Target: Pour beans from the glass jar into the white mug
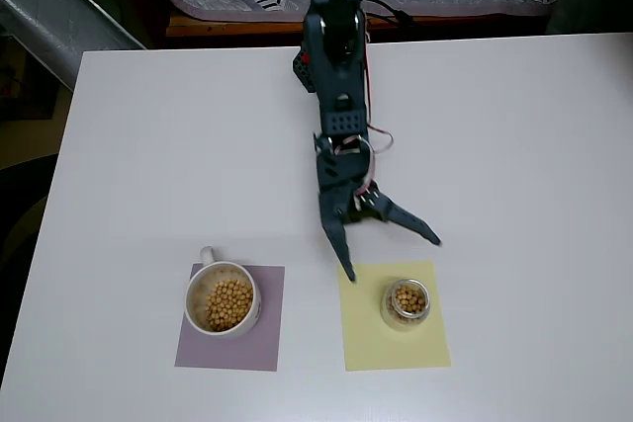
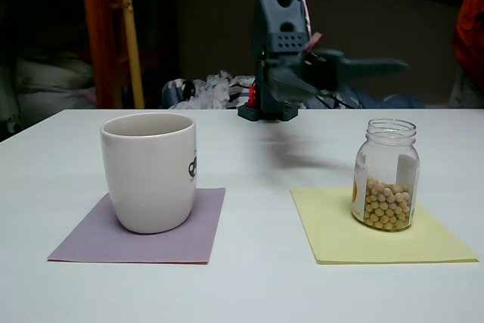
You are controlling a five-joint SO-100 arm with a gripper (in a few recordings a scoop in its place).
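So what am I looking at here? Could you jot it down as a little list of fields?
surface: white table
arm: dark blue robot arm at the far side of the table
gripper: gripper open, above the table, short of the jar
glass jar: glass jar upright on a yellow mat, partly filled with beans
white mug: white mug upright on a purple mat, beans inside it in the overhead view
contact: nothing held
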